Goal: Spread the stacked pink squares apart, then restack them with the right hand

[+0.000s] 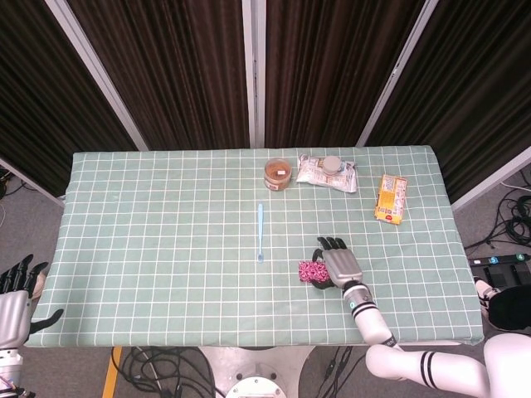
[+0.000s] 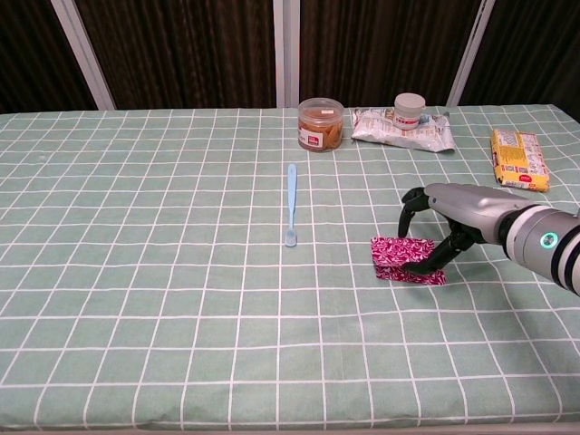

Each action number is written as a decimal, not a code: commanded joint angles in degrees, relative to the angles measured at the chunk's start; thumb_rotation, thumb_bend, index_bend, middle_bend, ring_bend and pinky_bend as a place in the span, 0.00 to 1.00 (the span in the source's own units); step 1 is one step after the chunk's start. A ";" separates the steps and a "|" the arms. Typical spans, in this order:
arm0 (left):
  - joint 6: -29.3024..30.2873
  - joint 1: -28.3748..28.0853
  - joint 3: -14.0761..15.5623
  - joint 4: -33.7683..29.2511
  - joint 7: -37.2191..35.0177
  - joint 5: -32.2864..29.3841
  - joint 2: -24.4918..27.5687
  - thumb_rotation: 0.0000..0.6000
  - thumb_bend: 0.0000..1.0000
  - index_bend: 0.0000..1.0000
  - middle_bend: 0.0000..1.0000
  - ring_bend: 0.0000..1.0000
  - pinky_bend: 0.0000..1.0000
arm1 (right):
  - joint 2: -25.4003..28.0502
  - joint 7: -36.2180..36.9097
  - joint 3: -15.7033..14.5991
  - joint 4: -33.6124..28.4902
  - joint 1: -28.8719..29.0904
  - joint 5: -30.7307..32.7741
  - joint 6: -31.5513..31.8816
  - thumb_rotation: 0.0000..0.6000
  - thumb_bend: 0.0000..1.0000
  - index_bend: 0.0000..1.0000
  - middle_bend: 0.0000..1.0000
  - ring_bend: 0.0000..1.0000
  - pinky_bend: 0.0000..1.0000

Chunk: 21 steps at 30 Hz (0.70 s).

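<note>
Green checked tablecloth point(image 1: 149, 215) (white grid); dark curtains point(image 1: 174, 66) behind.

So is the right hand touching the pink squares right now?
Touching. In the chest view the right hand arches over the pink squares, with a dark fingertip on their near right edge.

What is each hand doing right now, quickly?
Left hand: open, holding nothing, off the table's edge.
Right hand: holding a pink square over the other pink square.
</note>
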 commanded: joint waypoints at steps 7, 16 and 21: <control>-0.12 0.00 0.00 0.32 -0.31 0.05 -0.13 1.00 0.17 0.22 0.15 0.11 0.13 | -0.87 0.15 -0.69 1.16 0.01 -0.07 0.44 0.81 0.17 0.37 0.06 0.00 0.00; -0.11 0.05 0.00 0.26 -0.27 0.10 -0.08 1.00 0.17 0.22 0.15 0.11 0.13 | -0.79 0.51 -1.01 0.97 -0.24 -0.06 0.85 0.80 0.17 0.36 0.06 0.00 0.00; -0.18 0.01 -0.01 0.40 -0.37 0.17 -0.14 1.00 0.17 0.22 0.15 0.11 0.13 | -0.74 0.68 -1.22 0.68 -0.51 0.02 1.16 0.80 0.17 0.35 0.06 0.00 0.00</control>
